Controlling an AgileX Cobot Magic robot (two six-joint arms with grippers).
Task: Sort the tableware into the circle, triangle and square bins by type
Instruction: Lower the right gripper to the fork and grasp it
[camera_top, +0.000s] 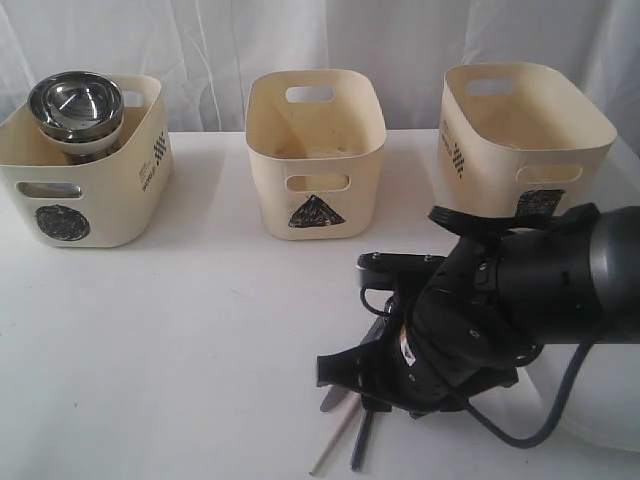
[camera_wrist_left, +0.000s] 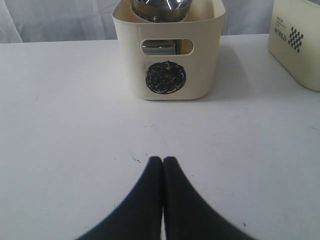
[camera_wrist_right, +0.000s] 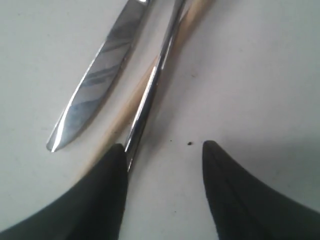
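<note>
Exterior view: you have the circle bin (camera_top: 100, 170), triangle bin (camera_top: 270, 200) and square bin (camera_top: 490, 160) along the tabletop's (camera_top: 200, 330) far edge. The right arm (camera_top: 520, 290) sits low over the cutlery (camera_top: 345, 430) near the near edge.

Left wrist view: your left fingers (camera_wrist_left: 150, 200) are closed and empty.

Right wrist view: your right fingers (camera_wrist_right: 105, 195) are open by one knife (camera_wrist_right: 100, 85), one steel handle (camera_wrist_right: 155, 85) and one chopstick (camera_wrist_right: 127, 115). You seem to be at the cutlery pickup, so straddle one piece, then close.

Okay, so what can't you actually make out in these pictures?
- Exterior view: the right arm covers most of the cutlery; only tips show.
- Exterior view: that arm hides part of the right bin's mark.
- Right wrist view: the frame edge cuts off the knife and a thin steel handle; its type is unclear.
- Left wrist view: the edge cuts off the steel pieces in the circle bin.
</note>
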